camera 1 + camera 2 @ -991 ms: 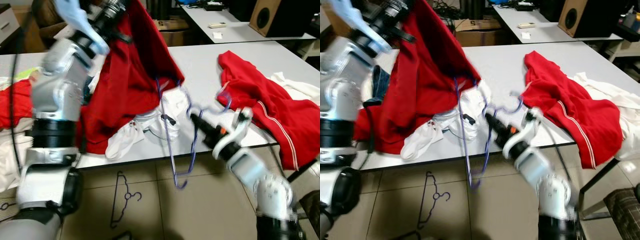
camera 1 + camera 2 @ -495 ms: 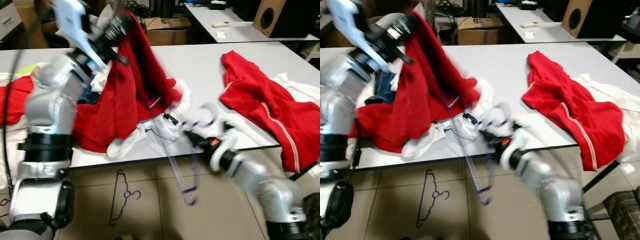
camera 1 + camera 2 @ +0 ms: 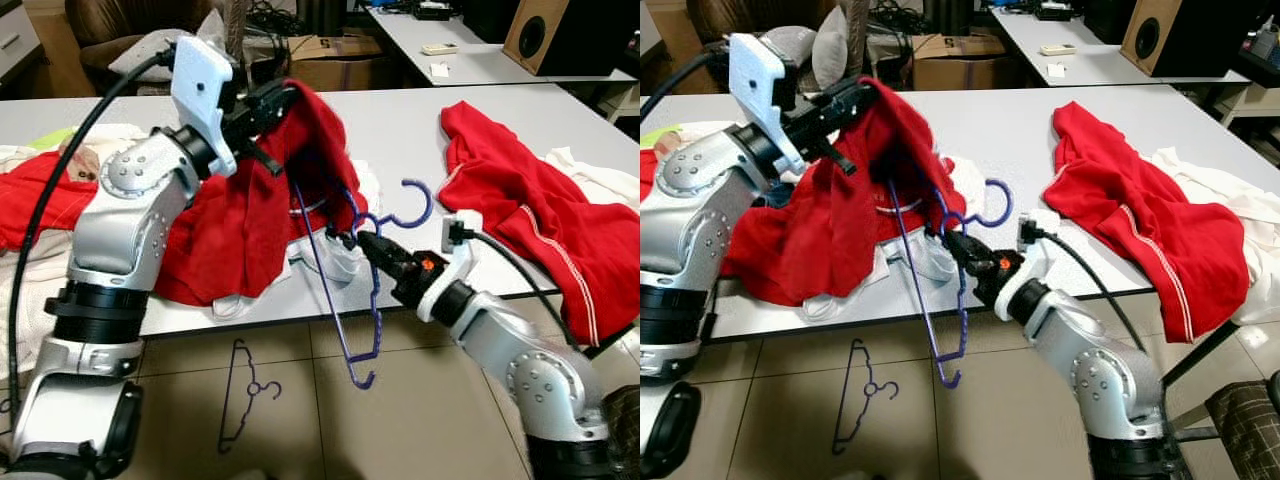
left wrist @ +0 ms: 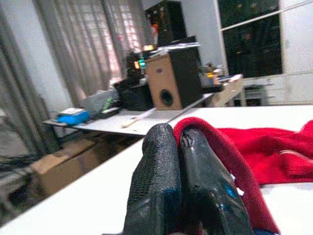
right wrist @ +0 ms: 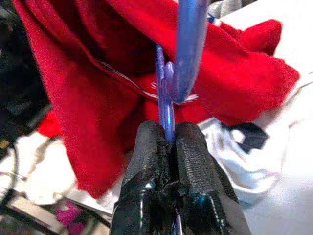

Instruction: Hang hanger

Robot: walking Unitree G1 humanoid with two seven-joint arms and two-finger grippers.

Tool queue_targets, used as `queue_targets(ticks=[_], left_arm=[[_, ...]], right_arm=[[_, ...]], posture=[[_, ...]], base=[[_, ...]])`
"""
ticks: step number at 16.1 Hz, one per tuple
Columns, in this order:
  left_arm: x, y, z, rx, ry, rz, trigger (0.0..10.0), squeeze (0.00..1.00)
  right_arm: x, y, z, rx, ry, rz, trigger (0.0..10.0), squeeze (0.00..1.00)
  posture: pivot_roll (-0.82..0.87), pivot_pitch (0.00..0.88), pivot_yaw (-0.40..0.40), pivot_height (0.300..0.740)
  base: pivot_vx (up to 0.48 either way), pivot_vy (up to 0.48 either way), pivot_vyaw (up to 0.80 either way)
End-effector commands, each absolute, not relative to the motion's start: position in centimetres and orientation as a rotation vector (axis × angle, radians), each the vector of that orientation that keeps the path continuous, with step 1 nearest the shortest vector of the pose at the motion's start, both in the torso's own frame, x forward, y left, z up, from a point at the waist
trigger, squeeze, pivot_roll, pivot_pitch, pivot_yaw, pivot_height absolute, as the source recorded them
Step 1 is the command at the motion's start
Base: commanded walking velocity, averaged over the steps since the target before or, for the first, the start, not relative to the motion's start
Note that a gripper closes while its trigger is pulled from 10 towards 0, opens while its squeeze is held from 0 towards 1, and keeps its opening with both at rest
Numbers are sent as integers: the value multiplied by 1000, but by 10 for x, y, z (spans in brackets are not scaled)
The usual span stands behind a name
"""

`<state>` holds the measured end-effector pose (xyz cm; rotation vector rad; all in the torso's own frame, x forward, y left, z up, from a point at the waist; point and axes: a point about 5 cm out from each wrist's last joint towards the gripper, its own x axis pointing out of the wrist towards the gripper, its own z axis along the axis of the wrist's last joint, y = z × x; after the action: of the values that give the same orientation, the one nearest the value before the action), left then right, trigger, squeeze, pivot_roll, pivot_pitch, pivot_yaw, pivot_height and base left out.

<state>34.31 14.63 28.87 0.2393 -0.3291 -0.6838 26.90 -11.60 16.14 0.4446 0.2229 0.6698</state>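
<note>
The hanger [image 3: 355, 290] is purple-blue; the garment [image 3: 255, 210] draped over it is red. A second red garment [image 3: 540, 215] carries a thin white stripe on the pale grey table [image 3: 400, 115], beside white clothes [image 3: 335, 262]. The floor tiles [image 3: 300, 420] are beige.

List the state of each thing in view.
Left gripper: shut on red shirt, lifted over the table.
Right gripper: shut on purple hanger, one end inside the shirt.
Second hanger: flat on floor.
Other red shirt: crumpled on table.

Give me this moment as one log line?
left claw: shut on red shirt, lifted | right claw: shut on blue hanger | spare hanger: floor
</note>
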Motion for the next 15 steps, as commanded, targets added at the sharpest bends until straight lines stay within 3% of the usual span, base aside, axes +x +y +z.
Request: queue_targets(ticks=[1,5,9,12,15], left_arm=[[344,149,292,256,-339,-662,0,0],[337,143,285,304,-293,-753,0,0],[331,145,249,452,-90,-845,0,0],[320,143,228,442,43,-954,0,0],[299,141,219,310,162,-1113,0,0]], right_arm=[[267,-115,160,391,236,672,10000,0],[281,-122,174,606,117,572,10000,0],[299,-120,176,837,110,556,10000,0],[314,-111,170,983,153,552,10000,0],[338,-103,167,1160,162,499,10000,0]], posture=[[-45,0,-12,740],[-45,0,-8,740],[-36,0,-6,740],[-21,0,-6,740],[11,0,-4,740]], base=[[0,0,0],[0,0,0],[0,0,0],[0,0,0],[0,0,0]])
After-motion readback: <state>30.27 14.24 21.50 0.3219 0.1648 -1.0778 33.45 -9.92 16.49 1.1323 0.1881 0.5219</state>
